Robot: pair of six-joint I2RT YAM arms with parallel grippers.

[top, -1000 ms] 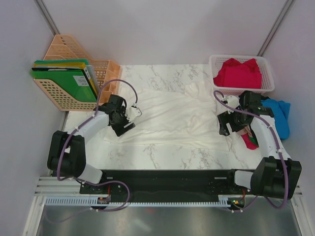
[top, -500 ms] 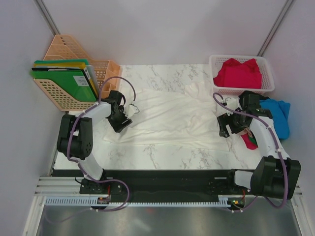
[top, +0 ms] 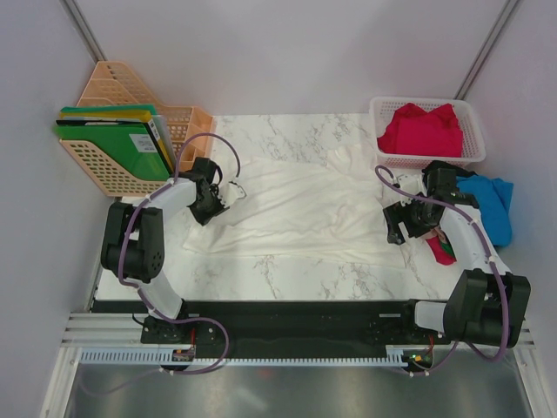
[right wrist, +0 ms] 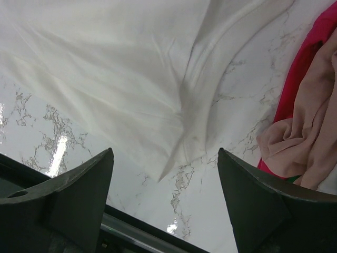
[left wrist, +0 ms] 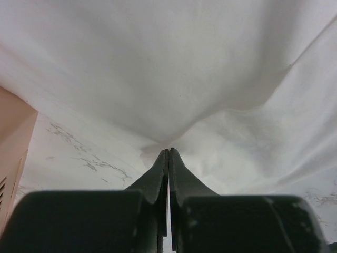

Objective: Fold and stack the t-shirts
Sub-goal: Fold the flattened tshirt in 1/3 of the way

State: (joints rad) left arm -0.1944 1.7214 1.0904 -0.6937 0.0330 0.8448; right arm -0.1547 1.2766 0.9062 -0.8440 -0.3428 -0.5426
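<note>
Marble-patterned table (top: 287, 279) carries the large white t-shirt (top: 305, 209), spread across its middle between the two arms. Over the last second the left claw (left wrist: 169, 152) has slid a little toward the peach file rack (top: 113, 174). Its fingers are pressed together on a pinch of the shirt's left edge, and the cloth peaks up at their tips. That pull looks meant to flatten the shirt before a fold. The right claw (right wrist: 165, 154) has barely shifted; it hangs spread wide above the shirt's right corner, holding nothing. Beside it lie a pale beige shirt (right wrist: 295, 137) and a blue shirt (top: 492, 205), and a red shirt (top: 422, 131) sits in the white basket (top: 435, 158). No fold is made yet, I judge
</note>
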